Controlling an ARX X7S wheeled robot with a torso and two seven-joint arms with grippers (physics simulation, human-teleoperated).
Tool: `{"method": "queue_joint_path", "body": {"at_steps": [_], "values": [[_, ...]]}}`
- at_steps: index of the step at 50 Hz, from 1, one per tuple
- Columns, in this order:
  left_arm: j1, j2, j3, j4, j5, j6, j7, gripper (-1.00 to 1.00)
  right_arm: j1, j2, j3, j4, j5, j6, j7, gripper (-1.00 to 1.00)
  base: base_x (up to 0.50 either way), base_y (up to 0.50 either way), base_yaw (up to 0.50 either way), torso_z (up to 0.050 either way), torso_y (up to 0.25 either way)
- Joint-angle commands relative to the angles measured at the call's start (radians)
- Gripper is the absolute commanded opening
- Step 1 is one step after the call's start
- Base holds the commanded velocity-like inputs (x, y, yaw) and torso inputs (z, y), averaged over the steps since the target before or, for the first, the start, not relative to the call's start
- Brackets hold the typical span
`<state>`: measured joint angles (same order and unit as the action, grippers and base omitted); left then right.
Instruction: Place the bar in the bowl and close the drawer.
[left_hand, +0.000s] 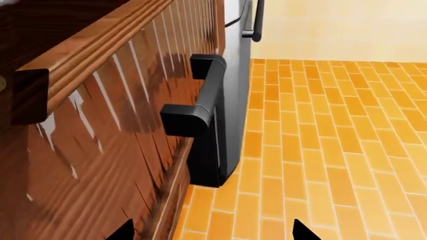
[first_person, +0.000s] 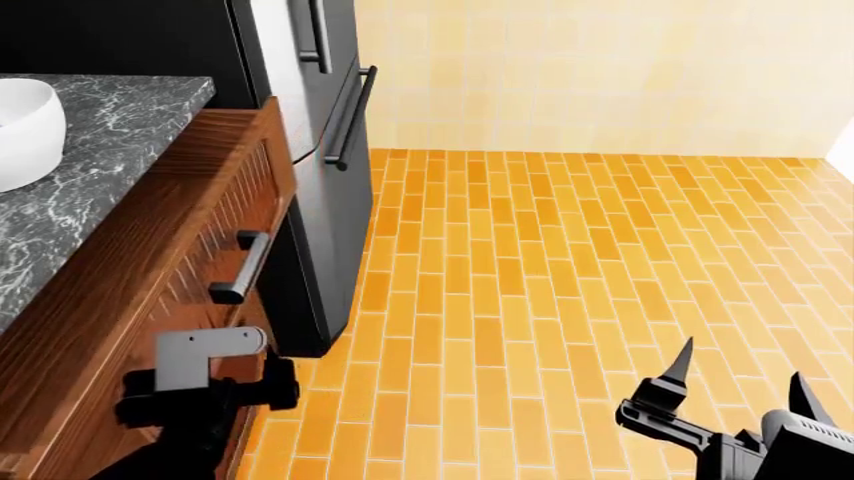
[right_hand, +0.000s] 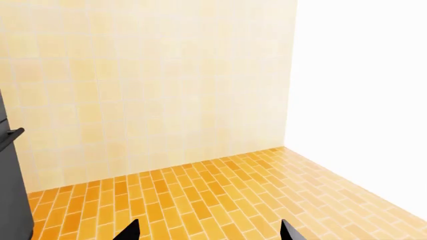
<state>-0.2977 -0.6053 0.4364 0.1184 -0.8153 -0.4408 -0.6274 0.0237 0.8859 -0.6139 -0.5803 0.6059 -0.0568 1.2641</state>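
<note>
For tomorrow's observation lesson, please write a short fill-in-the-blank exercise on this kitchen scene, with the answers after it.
1. The white bowl stands on the dark ____ countertop.
2. The drawer of reddish-brown wood has a short dark ____ on its front.
3. The floor is laid with ____ tiles.
4. The right gripper hangs over the floor with its fingers ____.

Answers: marble; handle; orange; open

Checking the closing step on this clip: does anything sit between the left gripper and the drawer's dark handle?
Nothing visible does. The left gripper is open, and only air separates its tips from the short dark metal bar handle on the reddish-brown wooden drawer front. The orange tiled floor beside it is bare.
</note>
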Motion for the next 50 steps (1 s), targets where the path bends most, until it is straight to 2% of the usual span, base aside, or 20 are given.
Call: {"method": "queue_joint_path", "body": {"at_steps": [1,38,50], "values": [[-0.015,-0.059,-0.071,0.003,0.040,-0.037,-0.038,1.00,-0.005,-0.005,0.003,0.007,-0.002,-0.006,-0.007,1.00,0.00,0.00,0.00,0.000,0.000],[-0.100,-0.029,-0.076,-0.266,0.105,0.012,0.015,1.00,-0.004,-0.014,0.011,0.015,-0.001,0.000,-0.022,1.00,0.00,0.00,0.00,0.001,0.001],[-0.104,-0.040,-0.101,-0.310,0.109,0.018,-0.004,1.00,-0.003,-0.012,0.014,0.003,-0.004,0.008,-0.021,1.00,0.00,0.00,0.00,0.000,0.000]]}}
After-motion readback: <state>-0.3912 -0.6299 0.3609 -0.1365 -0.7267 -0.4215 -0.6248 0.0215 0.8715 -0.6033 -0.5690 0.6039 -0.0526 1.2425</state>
